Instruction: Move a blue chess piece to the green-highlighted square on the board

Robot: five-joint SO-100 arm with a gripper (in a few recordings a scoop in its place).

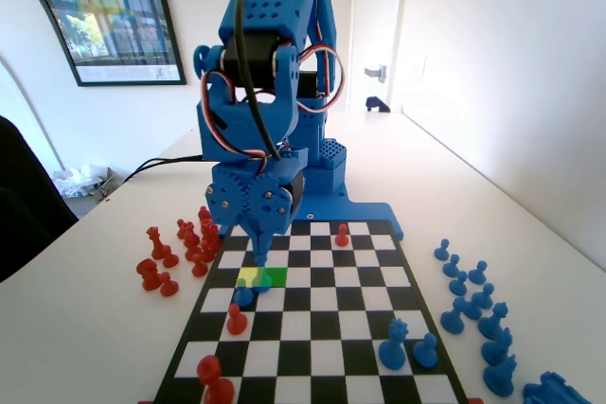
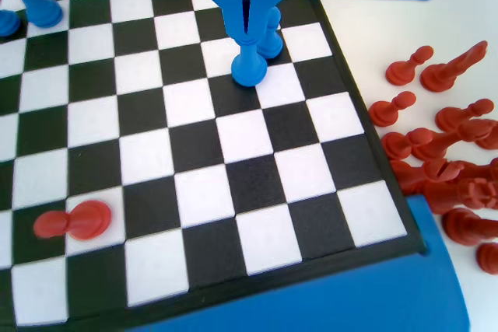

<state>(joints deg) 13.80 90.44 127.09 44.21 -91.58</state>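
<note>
- End effector [image 1: 258, 251]: low over the board, jaws drawn together and empty above the head of the blue chess piece [image 2: 249, 64]; in the wrist view the two jaws meet in a narrow point just above the piece's knob.
- Blue chess piece: upright, base at or just above a white square in the wrist view; whether it rests on the surface cannot be told. In the fixed view it sits at the green-highlighted square [image 1: 273, 277].
- Green-highlighted square: left half of the board [image 1: 312, 328] in the fixed view, with a paler yellow-green square [image 1: 250, 277] touching its left side.
- Second blue piece [image 2: 270, 40]: just behind the first piece in the wrist view.
- Red pawn [image 2: 74, 221]: standing upright on the board, lower left in the wrist view.
- Red pieces [image 1: 180, 253]: clustered on the worktop [image 1: 95, 309] off the board's left edge in the fixed view, all upright.
- Blue pieces [image 1: 473, 300]: grouped on the worktop off the right edge; two larger blue pieces [image 1: 407, 347] stand on the board near right.
</note>
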